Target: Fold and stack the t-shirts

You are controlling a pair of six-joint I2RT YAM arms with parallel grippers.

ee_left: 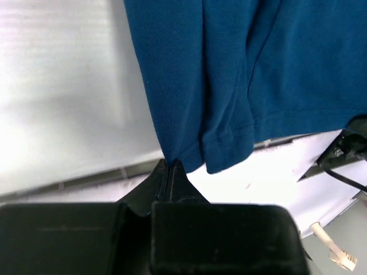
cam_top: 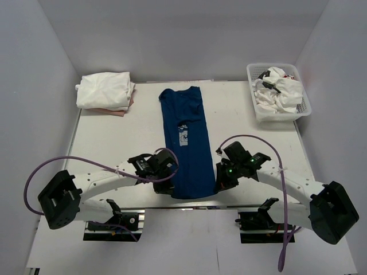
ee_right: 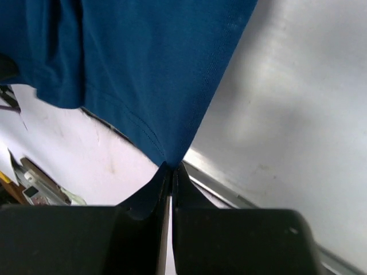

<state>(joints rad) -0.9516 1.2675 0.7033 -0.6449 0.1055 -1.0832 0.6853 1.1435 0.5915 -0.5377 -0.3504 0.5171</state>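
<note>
Navy t-shirt (cam_top: pixel 184 143) lies lengthwise on the table (cam_top: pixel 252 149), hem at the near edge; my left gripper (ee_left: pixel 170 166) and right gripper (ee_right: pixel 171 167) each pinch a hem corner, jaws pressed together; it looks limp and light, so I judge the corners the surest hold.

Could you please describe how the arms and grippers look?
Left arm and right arm have white links and black joint housings. A purple cable loops along each. The left gripper and right gripper have black, tapering fingers. Small green lights glow at the right wrist.

Navy t-shirt (cam_top: pixel 184 137) between left pincer (cam_top: pixel 163 184), right pincer (cam_top: pixel 220 182)
</note>
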